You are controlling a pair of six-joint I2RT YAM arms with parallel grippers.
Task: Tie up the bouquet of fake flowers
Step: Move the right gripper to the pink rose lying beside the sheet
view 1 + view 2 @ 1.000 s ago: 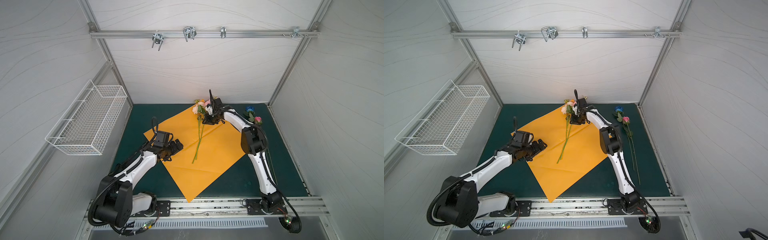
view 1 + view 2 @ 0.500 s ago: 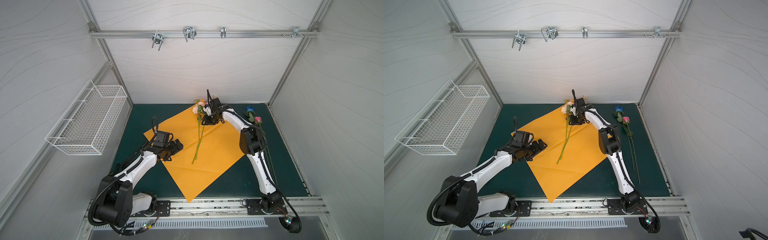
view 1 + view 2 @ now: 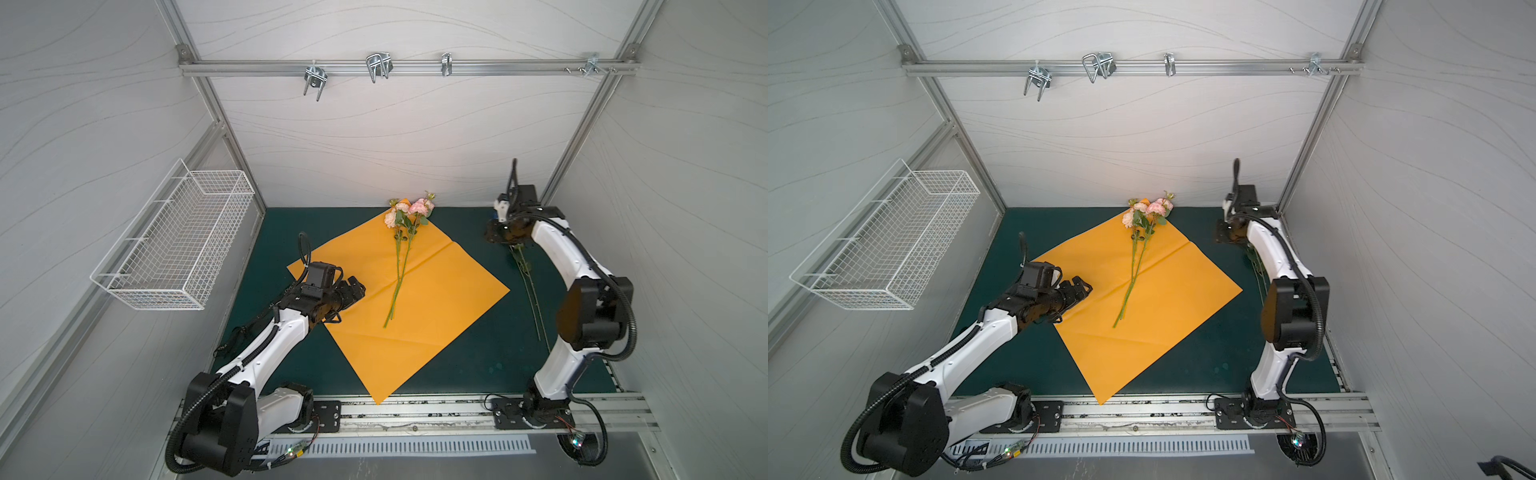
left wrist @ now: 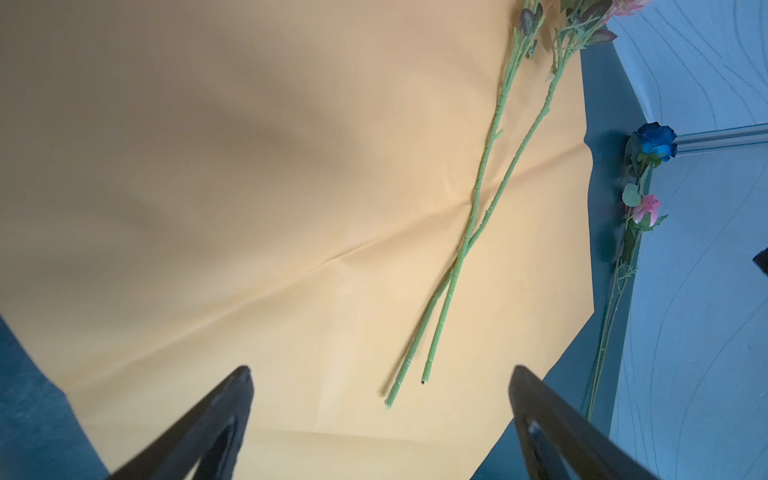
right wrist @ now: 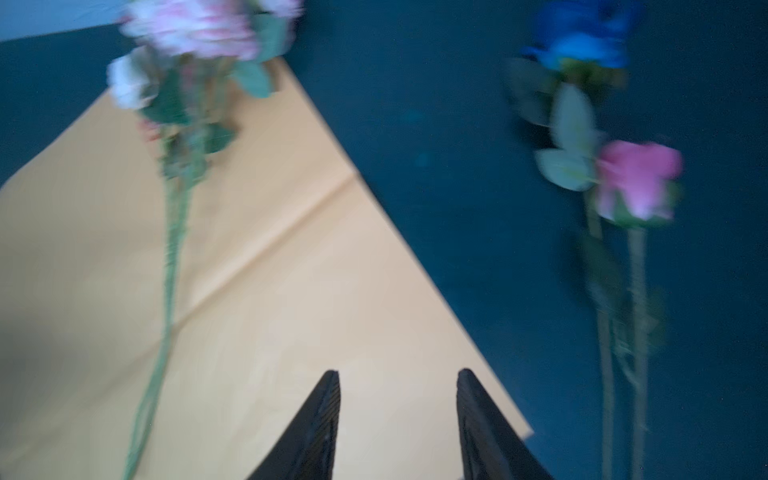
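The bouquet of fake flowers lies in two parts. Two peach and pink stems (image 3: 409, 210) (image 3: 1148, 212) rest crossed on the orange paper (image 3: 436, 299) (image 3: 1167, 303). A blue rose (image 4: 656, 141) (image 5: 582, 37) and a pink rose (image 4: 648, 210) (image 5: 640, 178) lie on the green mat to the paper's right. My right gripper (image 3: 492, 237) (image 3: 1223, 237) (image 5: 398, 373) hovers near those two heads, open and empty; the view from its wrist is blurred. At the paper's left edge my left gripper (image 3: 357, 291) (image 3: 1086, 288) (image 4: 382, 370) is wide open, short of the stem ends (image 4: 405, 386).
A white wire basket (image 3: 174, 241) hangs on the left wall. A metal rail with hooks (image 3: 376, 68) crosses the back wall. The long stems (image 3: 530, 286) of the two roses run along the mat beside the right arm.
My right gripper has left the blooms on the paper, swung right toward the back right corner and opened wider. The left arm has moved only slightly.
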